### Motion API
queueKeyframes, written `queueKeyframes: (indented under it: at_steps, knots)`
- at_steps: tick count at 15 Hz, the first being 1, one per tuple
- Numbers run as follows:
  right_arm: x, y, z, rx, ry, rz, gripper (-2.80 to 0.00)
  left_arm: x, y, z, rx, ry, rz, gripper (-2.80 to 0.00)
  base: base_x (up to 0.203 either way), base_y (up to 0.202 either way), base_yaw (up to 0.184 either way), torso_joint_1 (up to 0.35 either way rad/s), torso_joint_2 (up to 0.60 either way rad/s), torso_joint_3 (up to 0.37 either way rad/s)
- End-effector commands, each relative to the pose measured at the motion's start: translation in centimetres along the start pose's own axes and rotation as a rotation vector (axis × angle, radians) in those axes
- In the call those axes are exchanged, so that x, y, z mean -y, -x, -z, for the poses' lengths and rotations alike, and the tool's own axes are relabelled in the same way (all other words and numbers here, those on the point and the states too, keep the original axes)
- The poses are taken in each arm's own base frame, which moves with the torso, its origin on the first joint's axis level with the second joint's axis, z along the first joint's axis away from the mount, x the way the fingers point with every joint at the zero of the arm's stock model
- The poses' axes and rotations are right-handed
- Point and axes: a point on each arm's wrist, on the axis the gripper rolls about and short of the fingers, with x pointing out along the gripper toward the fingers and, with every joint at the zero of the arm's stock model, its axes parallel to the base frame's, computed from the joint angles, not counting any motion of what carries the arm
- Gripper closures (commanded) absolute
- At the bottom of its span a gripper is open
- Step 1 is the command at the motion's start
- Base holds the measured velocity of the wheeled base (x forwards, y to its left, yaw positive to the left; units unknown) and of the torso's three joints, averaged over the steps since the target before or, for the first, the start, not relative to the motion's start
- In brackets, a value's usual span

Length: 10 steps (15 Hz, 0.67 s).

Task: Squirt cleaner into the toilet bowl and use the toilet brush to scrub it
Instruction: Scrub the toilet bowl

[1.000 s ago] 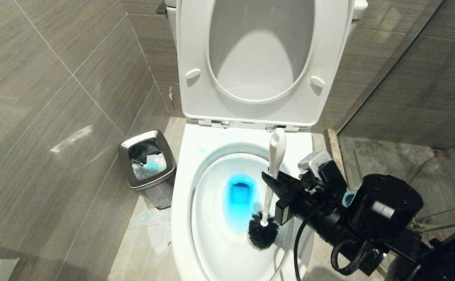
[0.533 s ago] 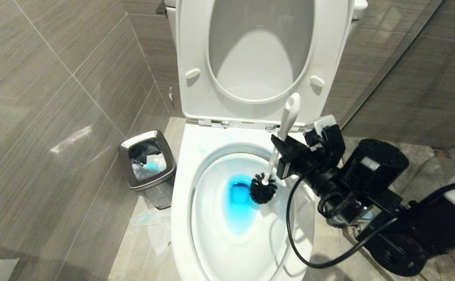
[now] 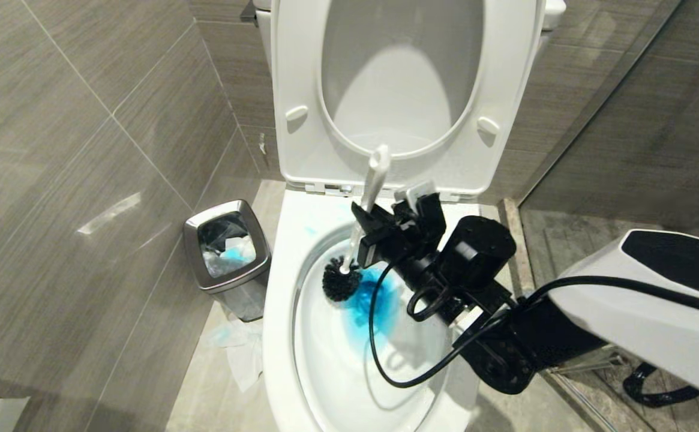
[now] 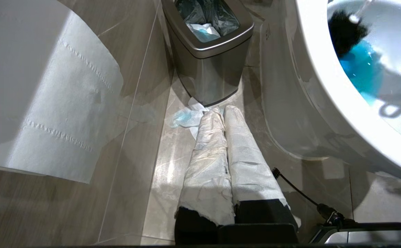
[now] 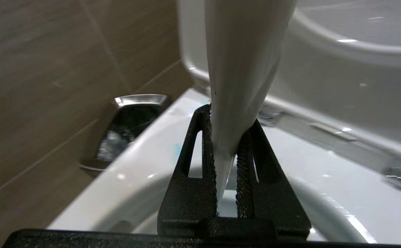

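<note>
Head view shows the toilet bowl (image 3: 283,336), a large glossy white ceramic oval with its plastic seat and lid (image 3: 301,90) tipped up against the tank, set in a narrow space. Grey streaked wall tiles (image 3: 85,150) close in on the bowl's left, a dark glass panel (image 3: 643,132) on its right, and only a thin strip of floor runs along either rim. A small square steel bin (image 3: 226,252) with a black liner stands just beside the bowl's left rim, with crumpled blue-stained tissue (image 3: 238,351) on the floor in front of it.

Inside the bowl, the cleaner (image 3: 379,300) tints the water vivid blue, and a pale blue smear marks the rear ledge. The right gripper (image 3: 366,225) reaches over the bowl's right rim, its ribbed black fingers (image 5: 209,151) clamped narrowly on the toilet brush (image 3: 374,177). The brush's smooth white handle runs nearly upright, leaning slightly, with its rounded tip up toward the raised seat and its black bristle head (image 3: 341,283) down against the bowl's left inner wall, at the edge of the blue water.

The left gripper (image 4: 225,113) hangs low beside the bowl's left outer wall, its cloth-wrapped fingers pressed together, pointing at the bin.
</note>
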Motion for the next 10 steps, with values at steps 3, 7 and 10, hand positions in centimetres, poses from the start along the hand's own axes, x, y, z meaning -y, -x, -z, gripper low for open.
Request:
queueKeyframes:
  at_steps: [3,7,10]
  knots:
    - [-2.1,0.4,1.9,-0.045,-0.006,-0.039,0.00,0.0,0.0,0.0,0.000,0.000,0.000,0.00,0.000,0.000,0.000,0.000,0.00,0.000]
    - [-0.9,2.2,1.3,-0.092,0.006,-0.008,0.00,0.0,0.0,0.0,0.000,0.000,0.000,0.00,0.000,0.000,0.000,0.000,0.00,0.000]
    - [0.0,2.1,1.1,-0.091,0.019,0.012,0.00,0.0,0.0,0.0,0.000,0.000,0.000,0.00,0.000,0.000,0.000,0.000,0.00,0.000]
